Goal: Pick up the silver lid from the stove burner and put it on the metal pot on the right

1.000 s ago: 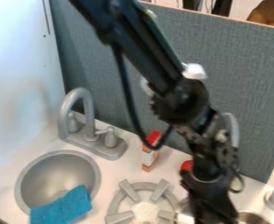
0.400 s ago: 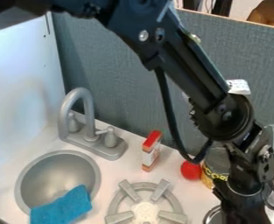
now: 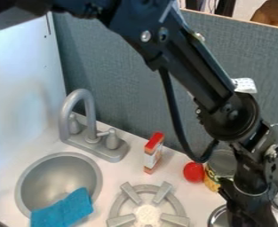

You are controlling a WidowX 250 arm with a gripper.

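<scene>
White toy-kitchen counter (image 3: 126, 170), claw low at the right beside metal ware

Blue-grey fabric partition (image 3: 123, 66) backs the counter, with a white panel (image 3: 16, 66) on the left. Next comes a round, grey metal-look sink (image 3: 57, 174); a bright blue cloth (image 3: 64, 208) drapes over its near rim. Behind the sink rises a grey arched faucet (image 3: 91, 111) with two handles. Then a grey four-armed stove burner (image 3: 131, 193) lies flat, and behind it a red-topped white and orange carton (image 3: 154, 153) stands upright. Farther right sits a round red ball-like object (image 3: 193, 172).

Just beside it is a yellow-labelled cylindrical can (image 3: 224, 163), and nearer the front, a silver round-rimmed metal lid (image 3: 219, 217). The black two-finger gripper (image 3: 248, 217) hangs at the lower right, close to both; I cannot tell how far open it is or whether it has hold of anything.

The lid looks stiff, smooth and probably light, so it could slide or tip; its rim seems the natural hold. The can looks rigid too, perhaps heavy if full, and would want a level squeeze on opposite sides, around mid-height, where its curve could slip.
</scene>
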